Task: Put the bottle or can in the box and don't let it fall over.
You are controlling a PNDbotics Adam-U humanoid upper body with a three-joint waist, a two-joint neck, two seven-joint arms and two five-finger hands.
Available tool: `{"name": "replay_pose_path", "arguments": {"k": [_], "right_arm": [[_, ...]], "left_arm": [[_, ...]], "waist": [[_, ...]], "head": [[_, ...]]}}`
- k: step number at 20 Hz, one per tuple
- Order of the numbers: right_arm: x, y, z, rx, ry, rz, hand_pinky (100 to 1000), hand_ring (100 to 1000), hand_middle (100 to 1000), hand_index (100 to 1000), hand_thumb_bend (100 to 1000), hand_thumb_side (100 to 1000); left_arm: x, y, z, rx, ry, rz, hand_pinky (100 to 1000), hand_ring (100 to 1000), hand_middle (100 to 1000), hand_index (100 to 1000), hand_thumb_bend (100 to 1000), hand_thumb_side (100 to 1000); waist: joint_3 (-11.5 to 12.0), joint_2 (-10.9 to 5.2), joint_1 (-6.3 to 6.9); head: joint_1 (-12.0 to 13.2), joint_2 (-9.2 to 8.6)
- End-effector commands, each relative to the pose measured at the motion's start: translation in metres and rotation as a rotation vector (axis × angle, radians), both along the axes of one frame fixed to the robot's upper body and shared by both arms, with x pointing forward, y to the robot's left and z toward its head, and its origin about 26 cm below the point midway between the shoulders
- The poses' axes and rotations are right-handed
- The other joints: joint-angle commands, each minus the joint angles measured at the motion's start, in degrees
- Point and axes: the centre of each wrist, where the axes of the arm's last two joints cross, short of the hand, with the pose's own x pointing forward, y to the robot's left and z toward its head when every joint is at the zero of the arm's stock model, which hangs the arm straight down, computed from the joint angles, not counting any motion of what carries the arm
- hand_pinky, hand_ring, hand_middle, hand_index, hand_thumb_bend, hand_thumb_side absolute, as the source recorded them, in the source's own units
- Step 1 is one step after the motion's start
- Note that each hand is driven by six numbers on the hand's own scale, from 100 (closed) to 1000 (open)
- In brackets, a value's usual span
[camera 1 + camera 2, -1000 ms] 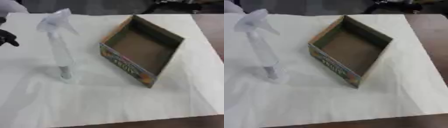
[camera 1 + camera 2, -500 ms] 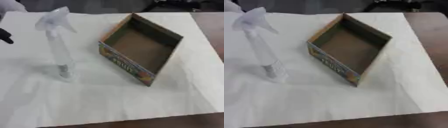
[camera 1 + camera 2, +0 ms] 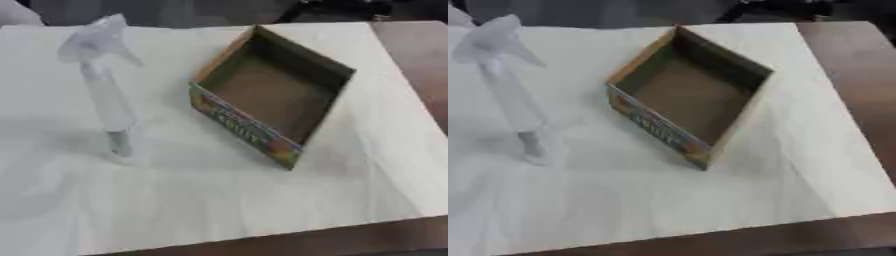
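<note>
**Spray bottle upright beside an open box, no robot hand in sight**

A white cloth (image 3: 219, 200) covers most of the surface (image 3: 846, 65), whose brown wood shows along the right side and the near edge. The cloth is lightly wrinkled.

On the cloth sits an open cardboard box (image 3: 271, 95), turned so that one corner points toward the near edge. Its inside is plain brown and holds nothing; the outer wall facing the camera carries colourful print that is too blurred to read.

Left of the box, and clear of it, stands a clear spray bottle (image 3: 105, 100) with a pale trigger head. It is upright on the cloth, leaning slightly in the picture, with its nozzle pointing toward the box.

Neither robot hand appears in either eye view, so whether their fingers are apart or together cannot be told. Nothing touches the bottle.
</note>
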Motion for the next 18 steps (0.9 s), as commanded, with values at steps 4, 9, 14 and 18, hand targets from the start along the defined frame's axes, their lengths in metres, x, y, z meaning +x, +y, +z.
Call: {"name": "replay_pose_path", "arguments": {"k": [4, 9, 14, 18], "right_arm": [[-0.003, -0.006, 0.013, -0.055, -0.021, -0.012, 957, 1000, 1000, 908, 100, 212], [-0.003, -0.008, 0.013, -0.067, -0.011, -0.016, 957, 1000, 1000, 908, 100, 212], [-0.002, -0.007, 0.012, -0.076, -0.005, -0.011, 957, 1000, 1000, 907, 100, 211], [-0.001, -0.007, 0.011, -0.085, 0.000, -0.003, 956, 1000, 1000, 907, 100, 208]], "left_arm": [[-0.004, 0.001, 0.051, 0.225, -0.081, 0.008, 594, 612, 736, 913, 100, 730], [-0.007, -0.002, 0.080, 0.413, -0.108, 0.026, 651, 658, 753, 917, 100, 735], [-0.008, -0.010, 0.103, 0.538, -0.115, -0.018, 687, 689, 758, 910, 100, 703], [-0.010, -0.019, 0.119, 0.642, -0.102, -0.070, 707, 709, 762, 907, 100, 724]], "waist": [[0.4, -1.84, 0.25], [0.8, -2.21, 0.57], [1.0, -2.51, 0.61], [0.8, -2.77, 0.41]], "head": [[-0.8, 0.56], [-0.8, 1.04], [-1.0, 1.01], [-1.3, 1.06]]}}
